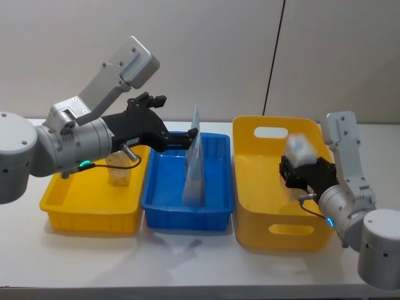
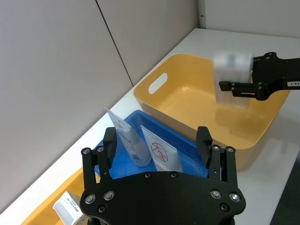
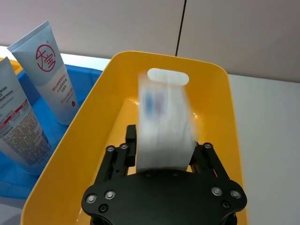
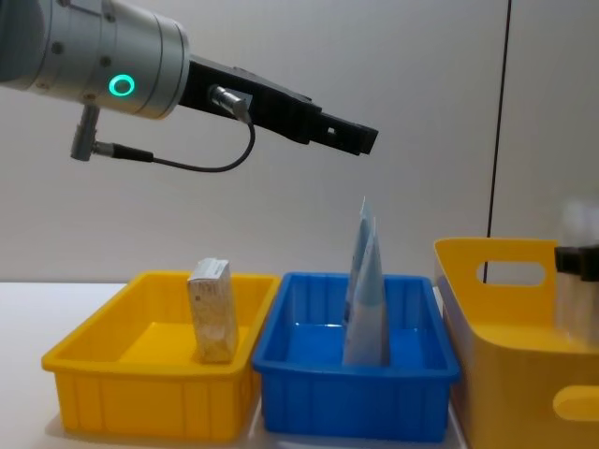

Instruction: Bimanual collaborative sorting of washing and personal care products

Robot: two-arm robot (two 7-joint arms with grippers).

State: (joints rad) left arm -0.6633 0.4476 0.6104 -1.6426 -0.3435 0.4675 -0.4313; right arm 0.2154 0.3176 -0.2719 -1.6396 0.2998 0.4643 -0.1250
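A white pack (image 1: 300, 149) shows smeared over the yellow basket (image 1: 269, 232), between the parted fingers of my right gripper (image 1: 300, 165), which itself looks sharp. The pack (image 3: 164, 124) juts out past the right gripper (image 3: 164, 144). My left gripper (image 1: 185, 139) hovers open and empty above the blue tray (image 1: 187, 215). Two tubes stand upright in that tray: a pale blue one with a red round mark (image 2: 160, 155) and a cream one with red and blue print (image 2: 130, 140). A beige box (image 1: 119, 172) stands in the left yellow tray (image 1: 87, 214).
The three containers sit side by side on a white table (image 1: 187, 262), close to the wall. A black seam (image 1: 273, 56) runs down the wall behind the basket. Bare table lies in front of the trays.
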